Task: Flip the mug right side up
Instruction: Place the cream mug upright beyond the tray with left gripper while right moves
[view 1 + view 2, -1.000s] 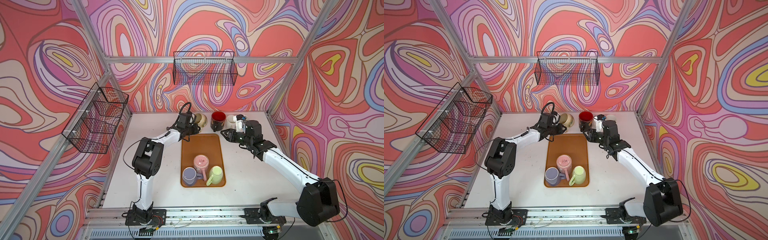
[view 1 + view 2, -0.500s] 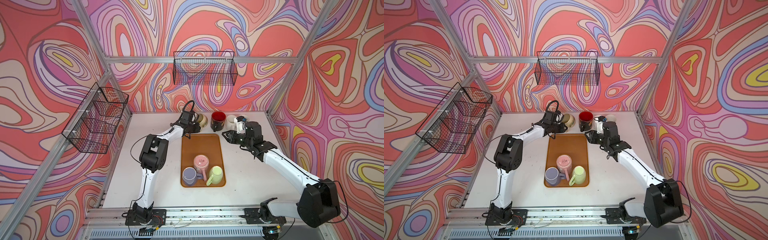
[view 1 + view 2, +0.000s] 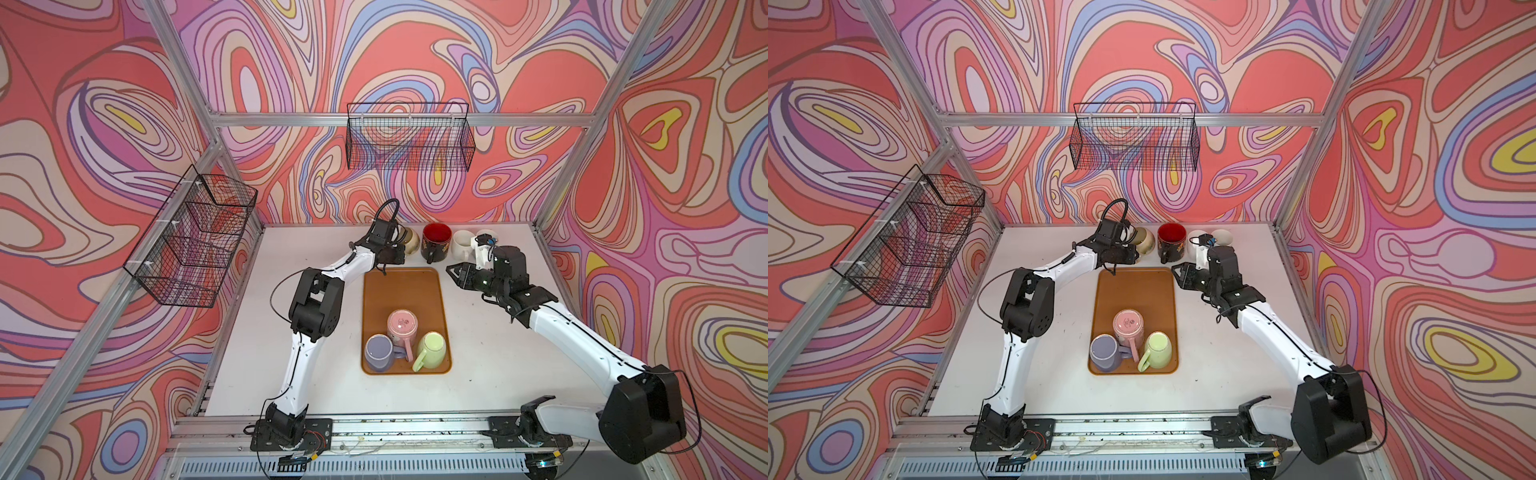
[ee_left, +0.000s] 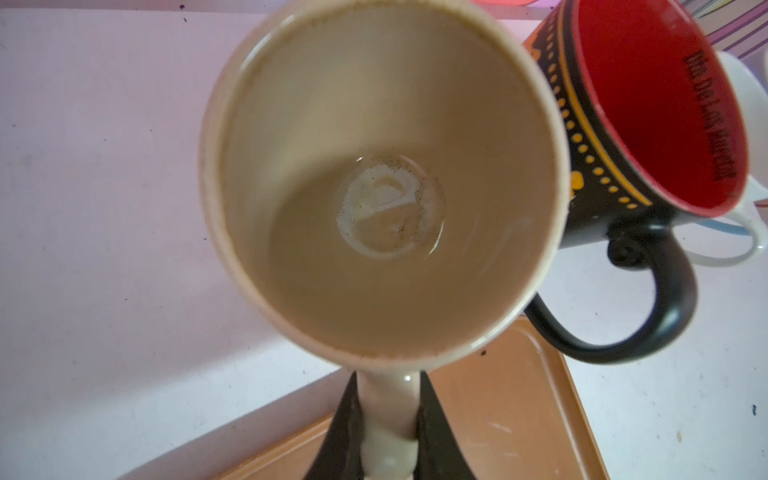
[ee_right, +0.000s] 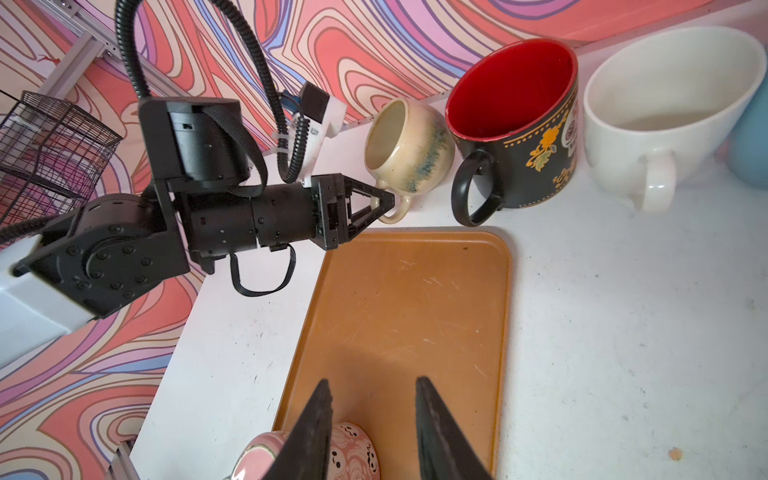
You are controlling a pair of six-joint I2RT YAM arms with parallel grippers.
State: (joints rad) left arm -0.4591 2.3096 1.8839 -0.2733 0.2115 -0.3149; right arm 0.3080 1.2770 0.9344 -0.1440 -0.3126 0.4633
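The cream mug (image 5: 417,160), streaked blue-green, sits tipped with its mouth sideways. The left gripper (image 5: 387,202) pinches its handle. The right gripper (image 5: 374,388) hangs empty, fingers apart.

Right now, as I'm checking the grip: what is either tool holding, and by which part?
The left tool is shut on the cream mug, pinching its handle. The right tool is open and holds nothing.
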